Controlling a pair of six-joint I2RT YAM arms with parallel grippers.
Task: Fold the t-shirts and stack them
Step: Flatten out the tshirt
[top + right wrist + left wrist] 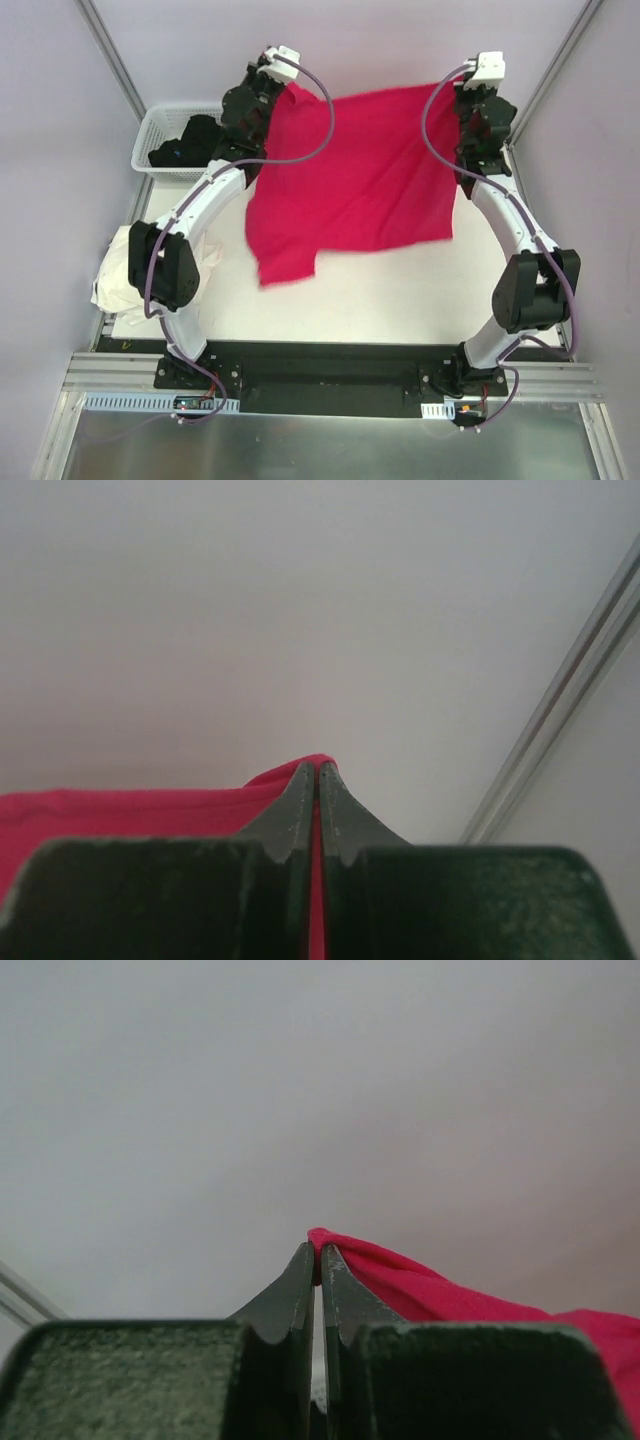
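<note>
The magenta-red t-shirt [350, 180] hangs spread between both arms at the far side of the table, its lower edge trailing toward the table middle. My left gripper [283, 88] is shut on its far left corner, seen in the left wrist view [318, 1248] with red cloth [430, 1295] running off to the right. My right gripper [455, 88] is shut on its far right corner, seen in the right wrist view [318, 770] with red cloth [130, 815] to the left. The cream-white t-shirt [118, 275] lies crumpled at the table's left edge beside the left arm.
A white plastic lattice basket [160, 125] with dark cloth [190, 140] in it stands at the far left. The white table top [400, 300] runs to a black front rail. Grey walls and metal posts [115, 60] enclose the back.
</note>
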